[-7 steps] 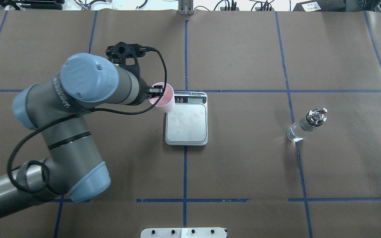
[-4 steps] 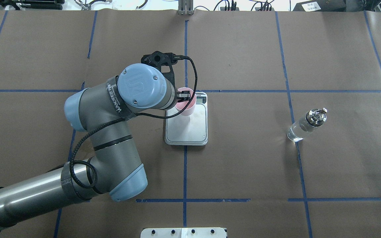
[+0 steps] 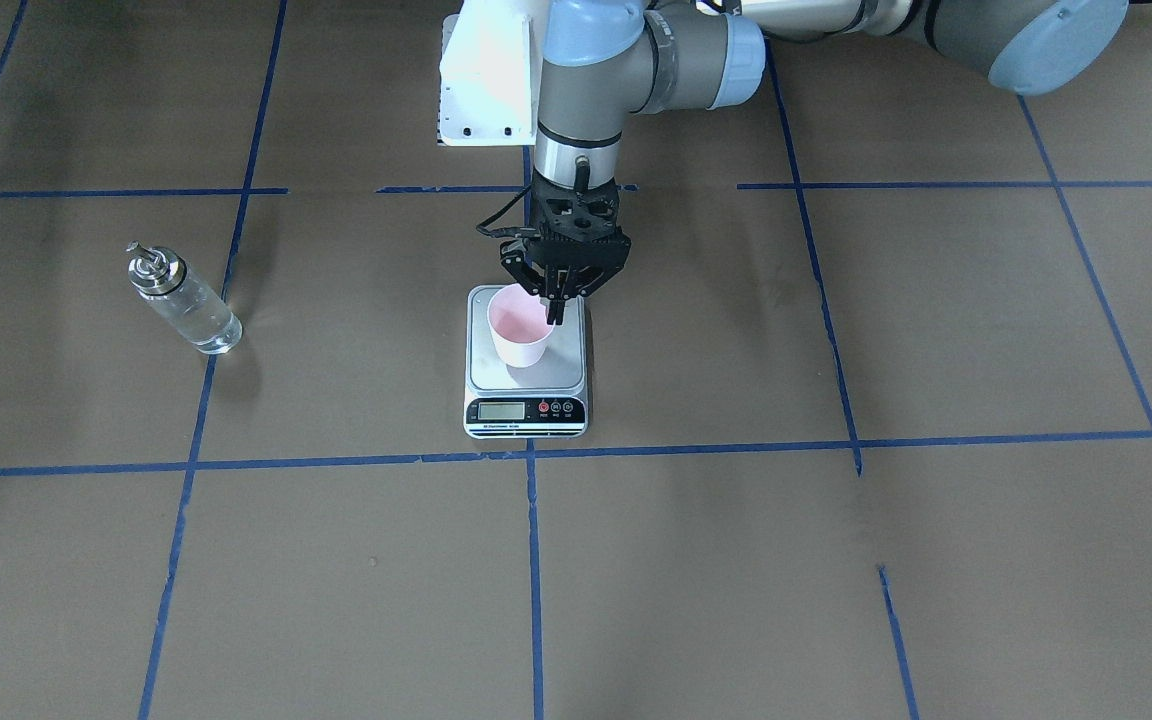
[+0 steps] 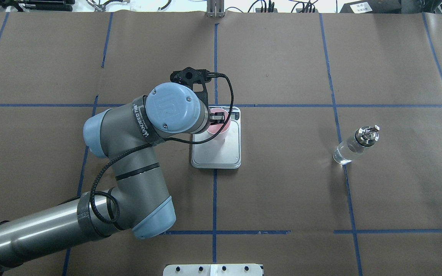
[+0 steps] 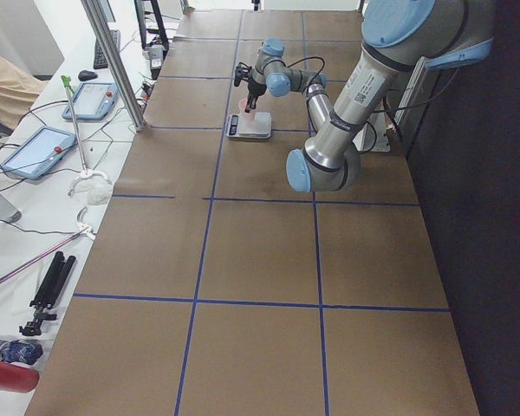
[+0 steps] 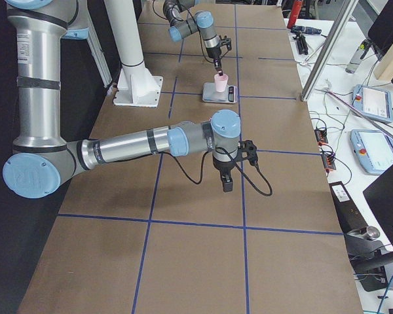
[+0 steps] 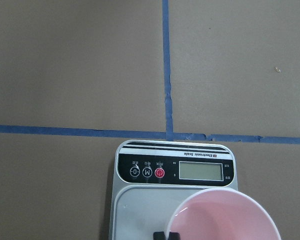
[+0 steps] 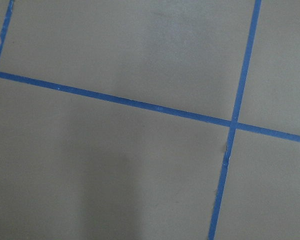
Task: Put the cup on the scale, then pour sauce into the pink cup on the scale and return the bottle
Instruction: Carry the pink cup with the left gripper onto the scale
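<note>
While the fingers (image 3: 557, 303) gripped it, the cup (image 3: 519, 340) moved over the scale (image 3: 568, 372).

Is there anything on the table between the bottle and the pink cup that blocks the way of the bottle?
Nothing lies on the table between the bottle and the scale. Only the left claw, which pinches the rim of the cup, and its arm stand over the cup.

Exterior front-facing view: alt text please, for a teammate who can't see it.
The left gripper pinches the rim of the pink cup, held upright on or just above the scale. The glass bottle stands alone toward the view's left, on brown paper taped in blue squares.
</note>
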Robot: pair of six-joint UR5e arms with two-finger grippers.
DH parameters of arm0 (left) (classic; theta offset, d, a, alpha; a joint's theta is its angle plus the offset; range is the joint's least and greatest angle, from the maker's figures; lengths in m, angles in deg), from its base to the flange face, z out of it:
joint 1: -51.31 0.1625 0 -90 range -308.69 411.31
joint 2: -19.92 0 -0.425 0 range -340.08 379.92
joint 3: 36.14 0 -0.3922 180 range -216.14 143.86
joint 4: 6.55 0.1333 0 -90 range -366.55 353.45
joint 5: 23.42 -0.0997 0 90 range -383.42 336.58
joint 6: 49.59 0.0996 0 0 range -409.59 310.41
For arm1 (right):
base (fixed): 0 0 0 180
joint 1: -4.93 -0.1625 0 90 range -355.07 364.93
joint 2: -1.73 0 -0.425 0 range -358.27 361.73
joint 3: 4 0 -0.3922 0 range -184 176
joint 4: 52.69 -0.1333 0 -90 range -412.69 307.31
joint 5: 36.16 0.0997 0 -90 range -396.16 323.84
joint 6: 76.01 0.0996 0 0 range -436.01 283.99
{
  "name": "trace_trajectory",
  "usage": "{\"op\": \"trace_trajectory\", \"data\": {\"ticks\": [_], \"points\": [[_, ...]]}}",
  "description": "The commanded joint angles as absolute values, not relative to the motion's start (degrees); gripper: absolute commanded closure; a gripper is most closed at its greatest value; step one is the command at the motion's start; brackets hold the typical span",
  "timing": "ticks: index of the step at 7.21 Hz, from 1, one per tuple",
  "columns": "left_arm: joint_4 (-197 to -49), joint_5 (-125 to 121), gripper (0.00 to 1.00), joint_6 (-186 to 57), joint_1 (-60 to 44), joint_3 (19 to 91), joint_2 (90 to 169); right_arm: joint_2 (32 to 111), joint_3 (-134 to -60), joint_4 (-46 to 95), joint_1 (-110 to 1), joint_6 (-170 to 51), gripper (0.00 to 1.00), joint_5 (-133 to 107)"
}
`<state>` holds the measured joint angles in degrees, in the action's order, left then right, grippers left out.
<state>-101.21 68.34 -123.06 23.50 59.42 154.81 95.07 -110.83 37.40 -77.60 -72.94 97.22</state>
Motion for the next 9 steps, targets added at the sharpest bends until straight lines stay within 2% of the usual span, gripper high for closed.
{"op": "trace_trajectory", "data": {"ticks": [1, 3, 4, 5, 6, 7, 9], "points": [[-101.21, 68.34, 0.89, -122.89, 23.80, 59.40, 154.48, 95.07, -110.78, 37.40, -77.60, -72.93, 0.00, 97.26], [-101.12, 68.25, 0.82, -122.89, 24.16, 59.40, 154.48, 95.07, -110.78, 37.40, -77.60, -72.93, 0.00, 97.17], [-101.12, 68.25, 0.69, -122.89, 24.24, 59.40, 154.30, 95.07, -110.78, 37.40, -77.60, -72.93, 0.00, 97.26], [-101.21, 68.34, 0.44, -122.89, 24.24, 59.40, 154.30, 95.07, -110.78, 37.40, -77.60, -73.02, 0.00, 97.17], [-101.21, 68.25, 0.03, -122.81, 24.24, 59.66, 154.13, 95.07, -111.04, 37.40, -77.60, -73.11, 0.00, 97.17], [-100.95, 68.43, 0.00, -120.89, 24.16, 62.10, 152.56, 94.98, -111.31, 37.22, -77.60, -73.37, 0.00, 97.17], [-97.45, 69.22, 0.00, -108.54, 20.58, 73.83, 146.60, 94.81, -112.19, 32.50, -77.60, -73.11, 0.00, 97.17]]}}
